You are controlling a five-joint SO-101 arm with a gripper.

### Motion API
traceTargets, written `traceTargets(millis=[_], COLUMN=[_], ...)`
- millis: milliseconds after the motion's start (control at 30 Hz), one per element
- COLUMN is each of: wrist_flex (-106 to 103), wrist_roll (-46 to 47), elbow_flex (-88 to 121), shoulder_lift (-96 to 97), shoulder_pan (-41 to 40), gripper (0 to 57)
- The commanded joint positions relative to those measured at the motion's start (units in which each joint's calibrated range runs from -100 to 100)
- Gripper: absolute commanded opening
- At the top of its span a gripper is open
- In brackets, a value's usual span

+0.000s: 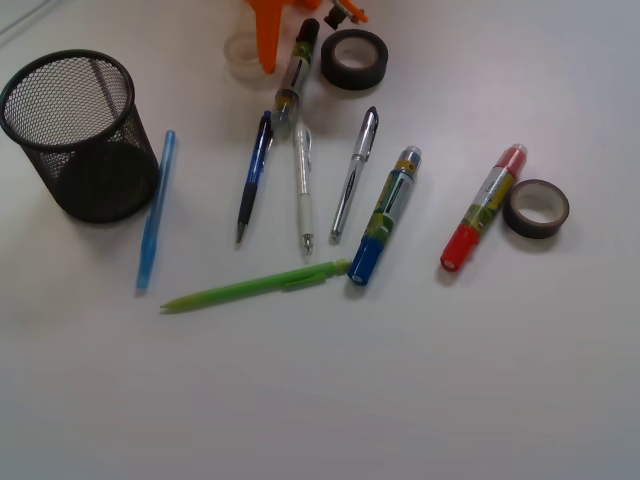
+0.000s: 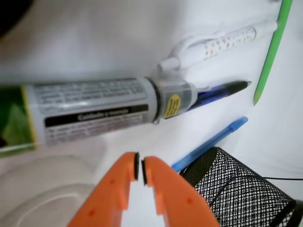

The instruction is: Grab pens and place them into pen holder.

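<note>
Five pens flat on the white surface (image 1: 420,400), none in the pen holder (image 1: 80,135). Light blue pen (image 1: 155,212) just right of the holder, nearly touching its base, running lengthwise away from the camera. Dark blue pen (image 1: 253,177) with clip further right, tip toward the camera. White pen (image 1: 303,190) just beside it, the two upper ends close together. Silver pen (image 1: 354,176) right again, slightly tilted. Lime green pen (image 1: 255,287) lying crosswise in front of these, its right end touching the blue cap of a thick marker.

Pen holder upright at far left, black wire mesh, seemingly empty inside.

Blue-ended marker (image 1: 383,217) right of the silver pen; red-ended marker (image 1: 484,207) further right, resting against a dark tape roll (image 1: 536,208). Black-ended marker (image 1: 294,75) at the top, its lower end between the tops of the dark blue and white pens. Second dark tape roll (image 1: 353,59) just right of it; clear tape roll (image 1: 243,55) at the top, partly hidden.

Orange end effector (image 2: 140,168) above the top edge of the layout, jaws pressed together with nothing between them, near the black-ended marker in the wrist view, holder rim at lower right.
</note>
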Motion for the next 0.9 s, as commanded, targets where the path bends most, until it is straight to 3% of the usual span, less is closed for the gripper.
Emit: traceTargets(millis=[0,200,367,767,867], wrist_flex=[-2.79,-5.06,-7.69,-8.48,-10.75], wrist_roll=[-0.20,-8.01,-16.02,-31.84,-33.55], elbow_flex=[-2.03,-18.34,-36.64,-69.15,-76.85], shoulder_lift=[0.13,14.41,40.59,83.34,91.42], shoulder_pan=[0.30,0.97,3.36,-1.65,-3.14], gripper=[1.5,2.6,11.9,13.0,17.2])
